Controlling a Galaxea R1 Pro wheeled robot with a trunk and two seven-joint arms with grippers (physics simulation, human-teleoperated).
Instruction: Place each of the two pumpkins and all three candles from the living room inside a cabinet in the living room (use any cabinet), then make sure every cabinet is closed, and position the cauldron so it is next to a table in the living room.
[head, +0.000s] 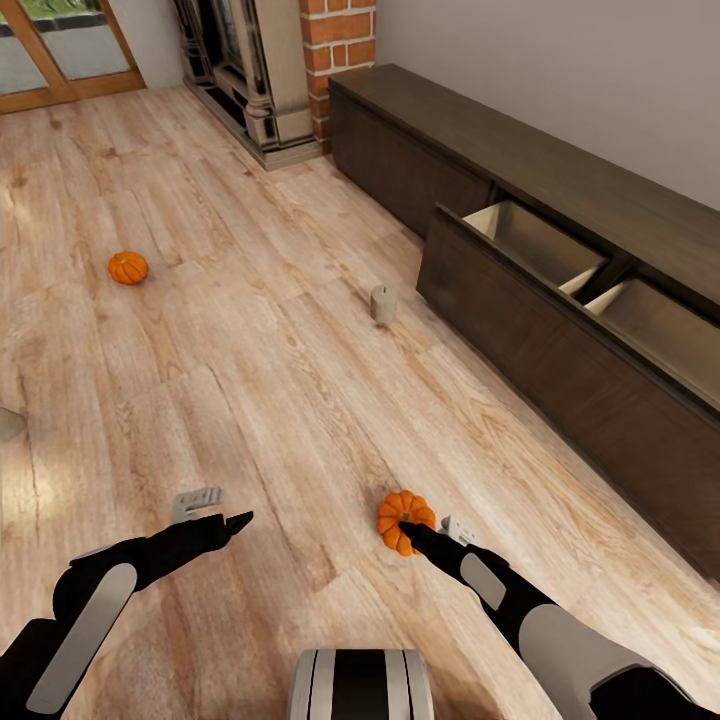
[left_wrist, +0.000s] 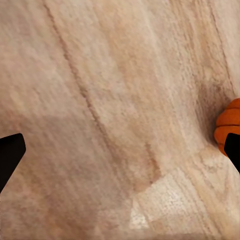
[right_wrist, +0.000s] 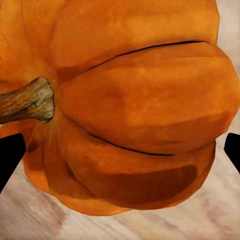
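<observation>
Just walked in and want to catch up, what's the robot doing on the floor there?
The right gripper is at the near pumpkin on the wood floor, its fingers spread on either side, not clearly closed on it. The left gripper hangs open and empty. The far pumpkin and one candle sit on the floor. The cabinet has a drawer pulled open.

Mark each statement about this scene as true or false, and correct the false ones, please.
1. The right gripper is at the near pumpkin. True.
2. The far pumpkin lies inside the cabinet. False: it sits on the floor.
3. One candle stands upright on the floor near the cabinet. True.
4. All cabinet drawers are closed. False: one is pulled out, showing pale compartments.
5. The left gripper holds a candle. False: it is open and empty.
</observation>
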